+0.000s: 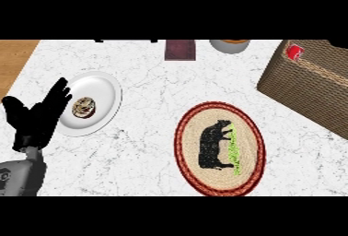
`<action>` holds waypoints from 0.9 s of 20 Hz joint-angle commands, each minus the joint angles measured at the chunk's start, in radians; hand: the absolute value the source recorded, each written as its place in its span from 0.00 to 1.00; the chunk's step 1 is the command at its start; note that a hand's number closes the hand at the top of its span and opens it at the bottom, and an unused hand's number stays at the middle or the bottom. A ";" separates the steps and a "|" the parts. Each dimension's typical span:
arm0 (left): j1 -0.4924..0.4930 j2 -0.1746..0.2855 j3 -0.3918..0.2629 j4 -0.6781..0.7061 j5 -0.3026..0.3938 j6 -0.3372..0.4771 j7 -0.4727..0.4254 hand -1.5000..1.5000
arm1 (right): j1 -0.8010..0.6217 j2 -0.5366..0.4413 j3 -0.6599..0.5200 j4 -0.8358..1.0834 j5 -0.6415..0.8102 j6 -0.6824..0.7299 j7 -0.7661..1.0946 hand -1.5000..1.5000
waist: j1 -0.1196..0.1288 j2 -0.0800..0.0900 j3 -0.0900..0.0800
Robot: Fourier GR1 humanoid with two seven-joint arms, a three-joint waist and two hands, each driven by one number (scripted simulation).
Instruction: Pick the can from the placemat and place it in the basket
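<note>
at the far left a strip of brown wood (15, 57) borders the white marbled table (142, 152). the robot's left forearm (20, 177), grey, comes up from the lower left corner, and its black left hand (37, 117) stands above it with the fingers straight and spread, tips pointing up and to the right, holding nothing. the fingertips overlap the left rim of a white plate (102, 87), though from here i cannot tell whether they touch it or hover over it. on the plate, left of its middle, lies a small round brownish piece of food (85, 107).

further right, along the table's far edge, a dark maroon flat thing (181, 50) is cut off by the view's top, and just right of it shows the lower part of a grey bowl (229, 45) with something orange in it.

nearer, right of centre, lies the oval woven placemat (219, 147), tan with a red border, printed with a black animal and a green stripe beside it.

at the upper right stands the brown woven basket (306, 87), set at an angle and running out of view. the red can (293, 51) sits inside it, against the wall at its far left corner, well apart from the placemat and from the hand.
</note>
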 commanded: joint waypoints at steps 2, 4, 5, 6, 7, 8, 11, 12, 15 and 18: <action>0.023 -0.004 0.001 0.001 -0.017 0.010 -0.012 0.50 | 0.069 -0.006 -0.125 -0.111 -0.144 -0.063 -0.025 0.00 | -0.018 -0.005 0.000; -0.037 0.013 0.019 0.006 0.005 0.011 0.058 0.50 | 0.112 -0.027 -0.165 -0.185 -0.203 -0.034 -0.023 0.00 | -0.030 -0.007 0.000; 0.011 0.022 0.026 0.000 0.011 -0.019 0.002 0.50 | 0.155 -0.079 -0.216 -0.183 -0.282 0.044 -0.066 0.00 | -0.025 -0.005 0.001; 0.022 0.038 0.037 -0.039 0.028 -0.032 0.030 0.50 | 0.181 -0.061 -0.213 -0.233 -0.281 0.029 -0.042 0.00 | -0.018 -0.007 0.000; 0.008 0.004 0.037 0.055 -0.002 -0.001 -0.049 0.50 | 0.241 -0.076 -0.228 -0.304 -0.330 0.110 -0.044 0.00 | -0.043 -0.008 -0.001; 0.066 0.013 0.025 -0.013 0.004 -0.027 -0.028 0.50 | 0.300 -0.058 -0.226 -0.350 -0.341 0.114 -0.040 0.00 | -0.023 -0.007 -0.001; -0.003 0.015 0.039 0.022 0.009 -0.008 0.008 0.50 | 0.401 -0.150 -0.306 -0.386 -0.465 0.308 -0.034 0.00 | -0.039 -0.007 0.000; -0.020 -0.004 0.016 0.055 -0.027 0.017 -0.002 0.50 | 0.458 -0.133 -0.310 -0.424 -0.465 0.314 -0.015 0.00 | -0.040 -0.006 -0.001; 0.045 0.014 0.035 -0.050 0.001 0.000 0.016 0.50 | 0.605 -0.158 -0.385 -0.455 -0.570 0.464 -0.068 0.00 | -0.033 -0.009 0.000; -0.003 -0.002 0.037 0.019 0.001 0.008 0.019 0.50 | 0.718 -0.189 -0.472 -0.506 -0.671 0.592 -0.088 0.00 | -0.041 -0.008 0.000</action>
